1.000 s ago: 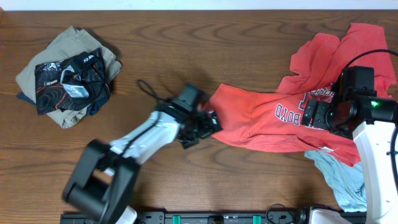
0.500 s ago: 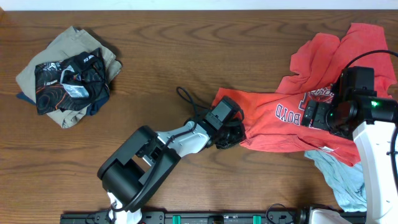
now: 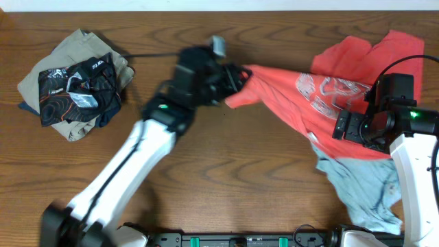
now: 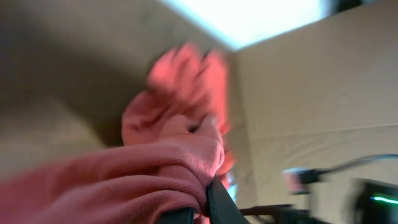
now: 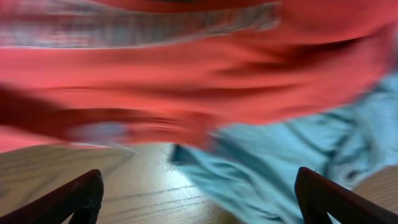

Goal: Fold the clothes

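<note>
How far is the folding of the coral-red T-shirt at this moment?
Done: nothing; the coral-red cotton T-shirt shows no fold, and only the khaki and black patterned garments sit piled aside. In hand: the left fingers are shut on one edge of it, holding it stretched; the right fingers are open near its other end, holding nothing. Remaining: laying it flat and every fold.

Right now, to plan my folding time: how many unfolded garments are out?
2. The red T-shirt spans centre to right, held by the left gripper; a light-blue garment lies at the near right, partly under it. Others may be hidden beneath.
</note>
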`<state>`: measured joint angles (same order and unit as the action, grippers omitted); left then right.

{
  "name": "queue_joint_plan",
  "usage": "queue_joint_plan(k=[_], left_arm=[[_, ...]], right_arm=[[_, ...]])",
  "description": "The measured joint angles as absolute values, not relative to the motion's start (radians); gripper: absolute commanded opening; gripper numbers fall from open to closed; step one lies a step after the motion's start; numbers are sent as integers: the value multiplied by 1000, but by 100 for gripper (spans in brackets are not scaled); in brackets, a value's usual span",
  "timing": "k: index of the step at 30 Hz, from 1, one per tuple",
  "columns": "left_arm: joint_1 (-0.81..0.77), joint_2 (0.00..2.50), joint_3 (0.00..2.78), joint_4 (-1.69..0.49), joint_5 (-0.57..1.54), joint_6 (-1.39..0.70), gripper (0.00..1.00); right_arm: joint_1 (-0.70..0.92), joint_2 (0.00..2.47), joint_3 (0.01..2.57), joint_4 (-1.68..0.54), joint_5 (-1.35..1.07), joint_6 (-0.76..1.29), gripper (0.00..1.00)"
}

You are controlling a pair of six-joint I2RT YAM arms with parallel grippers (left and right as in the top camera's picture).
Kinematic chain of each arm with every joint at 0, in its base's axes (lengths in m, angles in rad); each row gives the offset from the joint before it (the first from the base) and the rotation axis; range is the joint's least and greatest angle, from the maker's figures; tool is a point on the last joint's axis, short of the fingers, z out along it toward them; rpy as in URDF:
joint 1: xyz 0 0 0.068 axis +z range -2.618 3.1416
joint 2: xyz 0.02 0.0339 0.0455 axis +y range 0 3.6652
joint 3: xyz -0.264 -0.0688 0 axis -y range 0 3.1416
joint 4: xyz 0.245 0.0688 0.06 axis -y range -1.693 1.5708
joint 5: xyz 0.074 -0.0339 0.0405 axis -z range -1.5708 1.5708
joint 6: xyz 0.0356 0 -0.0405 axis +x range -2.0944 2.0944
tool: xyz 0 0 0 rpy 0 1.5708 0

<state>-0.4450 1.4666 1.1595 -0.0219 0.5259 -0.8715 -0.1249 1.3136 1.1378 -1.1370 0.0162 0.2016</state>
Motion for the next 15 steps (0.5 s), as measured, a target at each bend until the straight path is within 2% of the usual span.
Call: queue_joint_plan(k=[5, 9, 12, 15], left_arm=[[-304, 1362, 1182, -319, 472, -752, 6], [-176, 1412, 1161, -416, 380, -664, 6], [-81, 1437, 1150, -413, 339, -630, 6], [4, 1436, 1150, -392, 321, -613, 6]], right_arm=[[-125, 1314, 1138, -1140, -33, 159, 88], [-125, 1314, 1134, -1130, -78, 125, 71], [-121, 1314, 1111, -1115, -139, 85, 36], [-92, 1325, 1059, -1083, -216, 47, 10]])
